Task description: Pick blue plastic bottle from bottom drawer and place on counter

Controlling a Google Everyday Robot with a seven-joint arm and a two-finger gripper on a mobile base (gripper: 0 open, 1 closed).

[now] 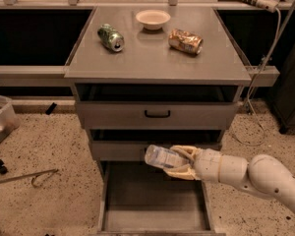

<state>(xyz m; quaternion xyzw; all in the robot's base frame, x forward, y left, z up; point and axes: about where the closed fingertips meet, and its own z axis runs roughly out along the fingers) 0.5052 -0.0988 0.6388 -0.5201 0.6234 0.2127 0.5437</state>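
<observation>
We see the claw (176,162) in the lower middle of the frame, reaching in from the lower right on its pale arm. Its two fingers are closed around the blue plastic bottle (157,156), one above and one below. The bottle lies roughly on its side, with its free end pointing towards the left of the frame. It hangs in the air above the open bottom drawer (152,203), level with the front of the middle drawer (123,150), and touches neither. The floor of the bottom drawer shows nothing else on it.

We judge the pick to be done and the carry to be the step in hand, since the bottle is clear of the drawer but far below the table (157,63), which fills the upper middle of the frame.

The next move calls for a rise past the two upper drawer fronts. The claw should stay out in front of them so that the bottle does not catch on the table's near edge. After that it goes forward over the top.

A green soda can (111,37), a bowl (153,18) and a crushed gold can (185,41) sit across the far half of the table. The bare near half looks to us the safest spot to set the bottle down, and laying it down gently may keep it from rolling.
</observation>
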